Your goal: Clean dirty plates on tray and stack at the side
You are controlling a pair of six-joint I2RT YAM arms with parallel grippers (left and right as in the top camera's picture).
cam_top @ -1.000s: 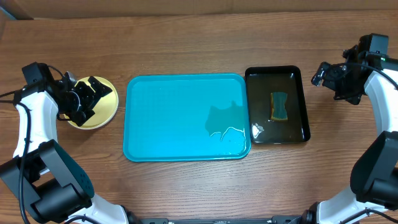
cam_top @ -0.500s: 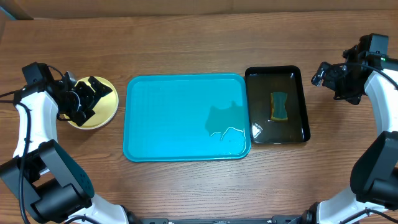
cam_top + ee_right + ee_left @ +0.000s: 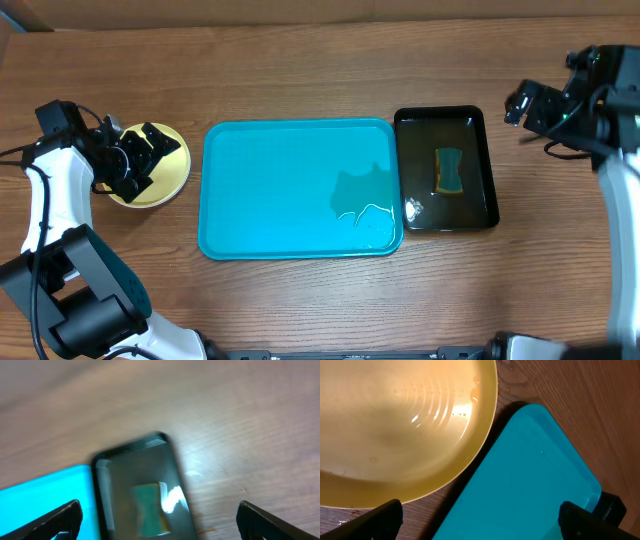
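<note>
The turquoise tray [image 3: 300, 188] lies at the table's middle with nothing on it but a wet patch at its right end. A yellow-green rimmed plate [image 3: 170, 178] sits left of it, partly under my left gripper [image 3: 135, 160]; whether other plates lie beneath it is hidden. In the left wrist view the plate [image 3: 395, 425] fills the upper left and the tray [image 3: 530, 485] the lower right. My left gripper [image 3: 480, 520] is open and empty above them. My right gripper [image 3: 522, 108] is open and empty, raised right of the black tray.
A smaller glossy black tray [image 3: 446, 168] holding water and a green-yellow sponge [image 3: 449, 171] stands right of the turquoise tray. It also shows blurred in the right wrist view [image 3: 140, 495]. Bare wooden table lies around them.
My right arm has swung up and to the right, away from the black tray; its wrist view is blurred by motion. The left arm and the plate have not moved.
</note>
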